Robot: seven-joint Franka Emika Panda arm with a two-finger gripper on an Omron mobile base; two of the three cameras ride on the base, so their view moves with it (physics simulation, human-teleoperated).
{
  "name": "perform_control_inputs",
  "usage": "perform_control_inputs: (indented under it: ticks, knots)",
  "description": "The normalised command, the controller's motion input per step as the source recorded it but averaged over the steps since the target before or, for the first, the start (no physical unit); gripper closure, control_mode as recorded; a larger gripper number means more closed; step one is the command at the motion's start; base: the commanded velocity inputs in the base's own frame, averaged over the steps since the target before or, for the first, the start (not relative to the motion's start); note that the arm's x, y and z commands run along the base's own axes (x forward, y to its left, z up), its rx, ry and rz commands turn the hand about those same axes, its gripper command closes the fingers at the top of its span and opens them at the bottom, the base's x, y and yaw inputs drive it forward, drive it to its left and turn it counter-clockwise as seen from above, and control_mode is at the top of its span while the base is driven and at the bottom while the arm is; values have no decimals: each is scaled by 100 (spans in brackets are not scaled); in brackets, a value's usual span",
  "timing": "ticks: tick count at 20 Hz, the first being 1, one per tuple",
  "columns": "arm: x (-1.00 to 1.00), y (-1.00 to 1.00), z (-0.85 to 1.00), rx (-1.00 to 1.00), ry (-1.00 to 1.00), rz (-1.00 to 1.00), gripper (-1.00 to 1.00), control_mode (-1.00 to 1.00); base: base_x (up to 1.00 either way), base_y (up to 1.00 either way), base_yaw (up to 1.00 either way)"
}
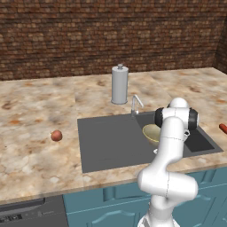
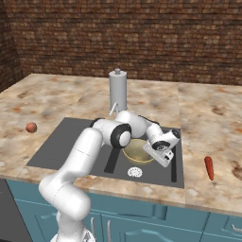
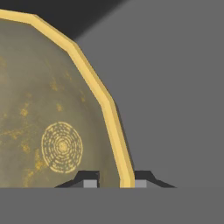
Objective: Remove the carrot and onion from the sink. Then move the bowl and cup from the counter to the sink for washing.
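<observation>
No text, label, brand, number or sign can be read anywhere here.

The bowl (image 2: 137, 150) sits in the sink (image 2: 71, 142), at its right end. The onion (image 1: 56, 135) lies on the counter (image 1: 35, 111) left of the sink, the carrot (image 2: 209, 168) on its right.

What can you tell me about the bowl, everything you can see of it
The bowl is wide, round and olive-yellow, with a paler yellow rim and a shiny, speckled inside marked by a ring pattern at its centre. It sits upright over the deeper basin of the dark grey sink, beside the white drain. The tool straddles its rim, one fingertip inside the bowl and one outside, not closed on it.
</observation>
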Motion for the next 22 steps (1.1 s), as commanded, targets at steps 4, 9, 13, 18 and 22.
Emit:
perform_control_inputs:
  ticks: [4, 9, 13, 18, 22]
  knots:
    - [0, 11, -1, -1, 3, 0, -100, -100, 0, 0, 0]
    - [-3, 3, 3, 0, 0, 0, -100, -100, 0, 0, 0]
    - [-13, 0, 11, 0, 0, 0, -100, -100, 0, 0, 0]
    - [-16, 2, 16, -3, 0, 0, -100, -100, 0, 0, 0]
    - [-15, 4, 26, -10, 0, 0, -100, -100, 0, 0, 0]
